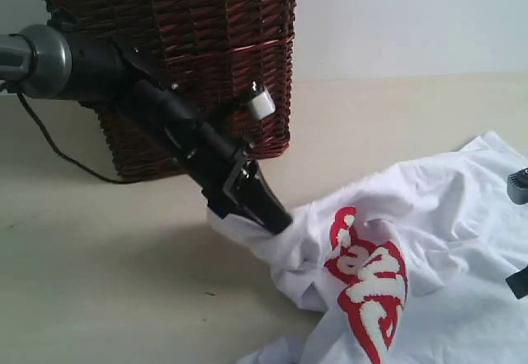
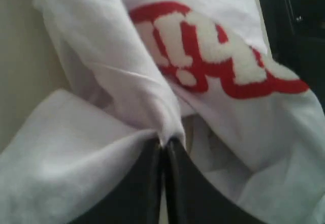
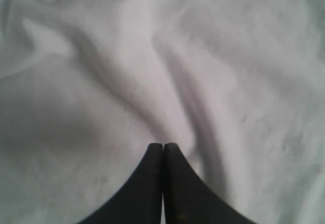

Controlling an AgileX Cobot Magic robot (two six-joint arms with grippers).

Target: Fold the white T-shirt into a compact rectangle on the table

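The white T-shirt lies crumpled on the table at the right, its red band of white letters facing up. My left gripper reaches down from the left and is shut on a bunched fold at the shirt's left edge. In the left wrist view the cloth is pinched at the closed tips, with the red band just beyond. My right gripper is shut, its tips resting against wrinkled white shirt fabric; I see no cloth between them.
A dark red-brown wicker basket with white lace trim stands at the back left, right behind the left arm. A black cable runs across the table beside it. Parts of the right arm show at the right edge.
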